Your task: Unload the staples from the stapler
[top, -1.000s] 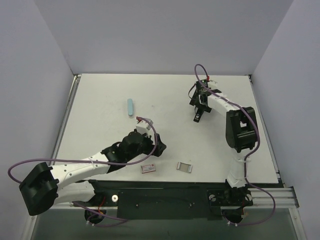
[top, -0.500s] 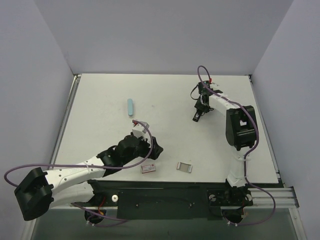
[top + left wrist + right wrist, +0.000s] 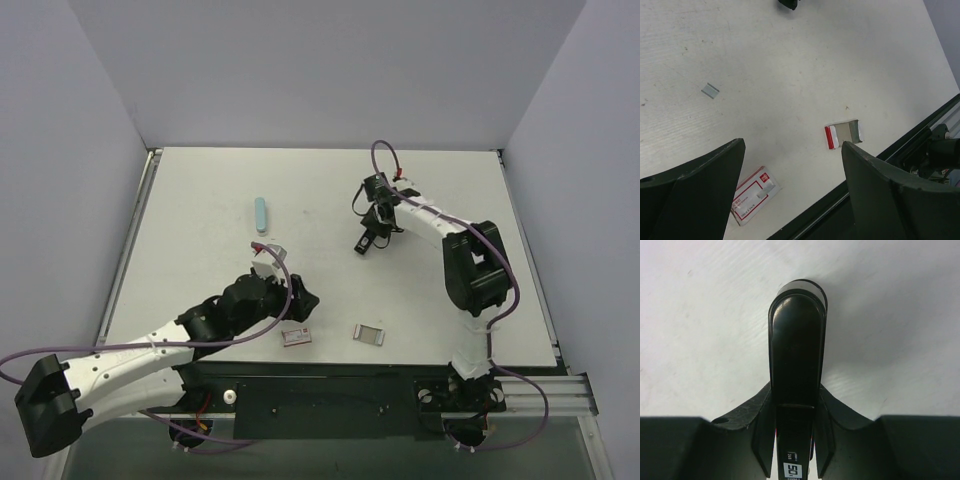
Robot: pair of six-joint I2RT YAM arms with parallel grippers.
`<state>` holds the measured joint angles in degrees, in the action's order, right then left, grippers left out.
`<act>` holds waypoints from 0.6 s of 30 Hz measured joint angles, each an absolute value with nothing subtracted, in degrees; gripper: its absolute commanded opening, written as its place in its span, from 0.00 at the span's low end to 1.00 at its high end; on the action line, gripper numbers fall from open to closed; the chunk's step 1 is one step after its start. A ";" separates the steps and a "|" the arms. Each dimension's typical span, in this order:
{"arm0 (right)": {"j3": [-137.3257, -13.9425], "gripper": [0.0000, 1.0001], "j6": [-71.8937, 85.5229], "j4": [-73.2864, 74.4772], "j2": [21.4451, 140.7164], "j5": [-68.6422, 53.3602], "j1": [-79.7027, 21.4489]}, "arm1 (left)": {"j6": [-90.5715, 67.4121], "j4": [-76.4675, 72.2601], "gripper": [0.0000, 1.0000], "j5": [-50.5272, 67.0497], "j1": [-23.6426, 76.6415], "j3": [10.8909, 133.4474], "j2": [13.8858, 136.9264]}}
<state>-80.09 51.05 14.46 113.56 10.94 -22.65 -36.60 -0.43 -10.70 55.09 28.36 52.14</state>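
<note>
A white table (image 3: 200,190) fills the space, its matte top flecked with small marks. 3 plain walls close it in: a back wall (image 3: 320,70), a left wall (image 3: 50,150) and a right wall (image 3: 590,120), all pale lavender-grey. A metal rail (image 3: 128,245) runs along the table's left edge. The light is soft and even, the shadows faint.

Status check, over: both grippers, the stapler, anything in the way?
Right gripper, jaws shut on the black plastic stapler. Left gripper open, empty, near two red-and-white staple boxes. Nothing crowding the stapler.
</note>
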 measured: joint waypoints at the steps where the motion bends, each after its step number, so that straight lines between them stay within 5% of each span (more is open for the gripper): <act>1: -80.09 0.00 52.51 14.90 112.99 11.44 -24.25 | -36.77 1.10 0.89 -11.07 55.13 28.80 51.70; 18: -88.05 0.00 83.02 30.06 114.37 30.11 -43.79 | -40.58 20.88 0.88 -20.73 55.20 34.17 31.07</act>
